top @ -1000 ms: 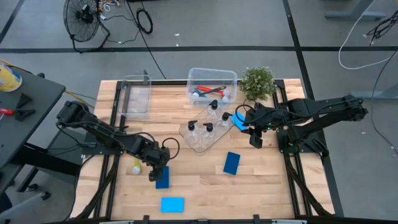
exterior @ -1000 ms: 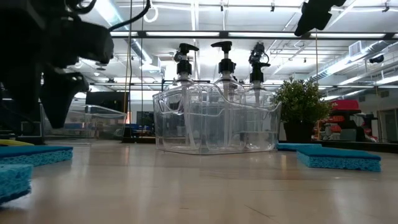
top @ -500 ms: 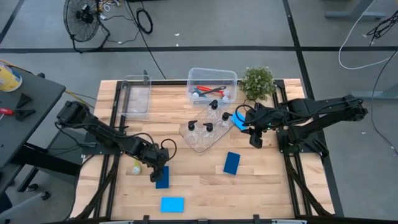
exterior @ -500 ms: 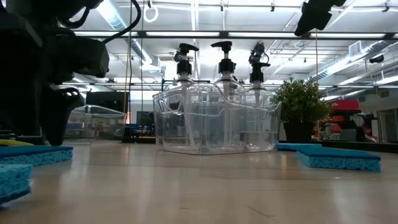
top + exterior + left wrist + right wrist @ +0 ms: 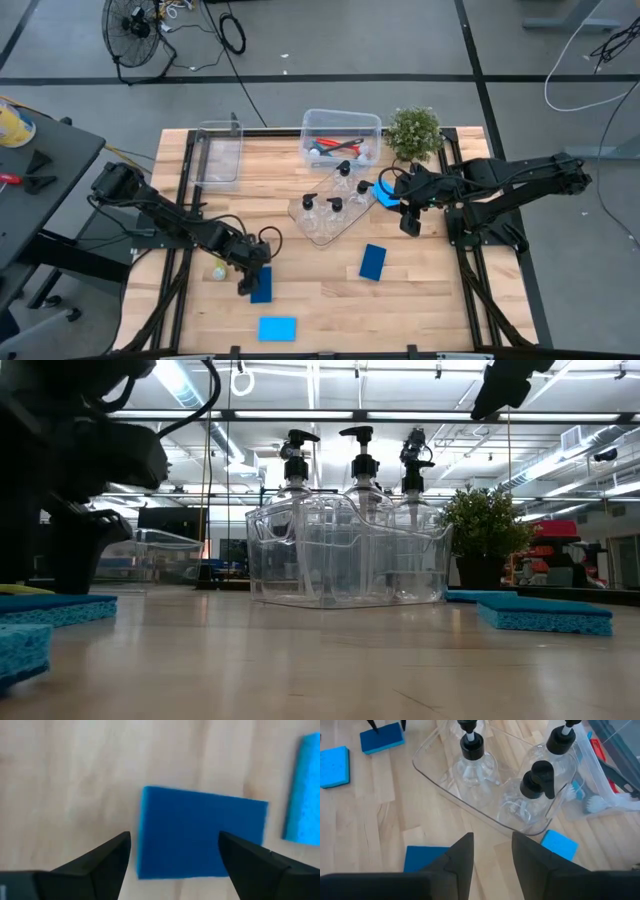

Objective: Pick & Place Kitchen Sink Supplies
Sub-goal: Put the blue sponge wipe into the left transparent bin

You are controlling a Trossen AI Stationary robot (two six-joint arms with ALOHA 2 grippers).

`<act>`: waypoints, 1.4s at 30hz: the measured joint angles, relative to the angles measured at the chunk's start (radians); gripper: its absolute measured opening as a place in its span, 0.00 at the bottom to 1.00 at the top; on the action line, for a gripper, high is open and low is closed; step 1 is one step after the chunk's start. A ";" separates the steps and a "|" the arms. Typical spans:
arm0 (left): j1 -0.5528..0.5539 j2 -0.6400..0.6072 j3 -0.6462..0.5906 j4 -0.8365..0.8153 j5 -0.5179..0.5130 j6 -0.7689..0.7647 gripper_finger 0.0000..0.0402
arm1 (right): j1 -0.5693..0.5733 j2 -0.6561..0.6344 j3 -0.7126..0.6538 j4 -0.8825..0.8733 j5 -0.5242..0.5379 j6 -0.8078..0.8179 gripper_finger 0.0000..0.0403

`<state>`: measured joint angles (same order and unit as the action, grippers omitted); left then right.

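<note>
1. Two arms work over the wooden table [image 5: 320, 270].
2. The clear tray [image 5: 445, 785] at mid-table holds pump bottles [image 5: 472, 762].
3. The right gripper [image 5: 409, 226] hovers beside the tray, fingers partly apart, holding nothing.
4. The left gripper [image 5: 172, 855] hangs low over a dark-blue sponge [image 5: 200, 832] near the table's front-left, fingers spread wide astride it.

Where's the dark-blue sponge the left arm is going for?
In the high view, the dark-blue sponge lies front-left on the table, under the open left gripper, above the light-blue sponge.
</note>
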<state>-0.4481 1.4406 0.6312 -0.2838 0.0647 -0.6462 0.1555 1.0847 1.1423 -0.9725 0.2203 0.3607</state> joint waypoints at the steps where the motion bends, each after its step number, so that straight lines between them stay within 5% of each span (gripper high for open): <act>1: -0.003 0.000 0.000 0.009 0.002 0.009 0.74 | 0.000 0.000 0.000 0.000 0.000 0.000 0.34; 19: -0.014 0.069 0.005 -0.013 0.016 0.033 0.56 | 0.000 0.000 0.000 0.000 0.000 0.000 0.34; 32: -0.001 0.061 0.006 -0.008 0.034 0.029 0.18 | 0.000 0.000 0.000 0.001 0.008 -0.002 0.34; 42: 0.034 0.059 0.041 -0.011 0.134 0.024 0.02 | 0.000 0.000 0.000 0.013 0.011 -0.006 0.34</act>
<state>-0.4140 1.4994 0.6720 -0.2946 0.1983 -0.6227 0.1553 1.0847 1.1423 -0.9594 0.2316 0.3545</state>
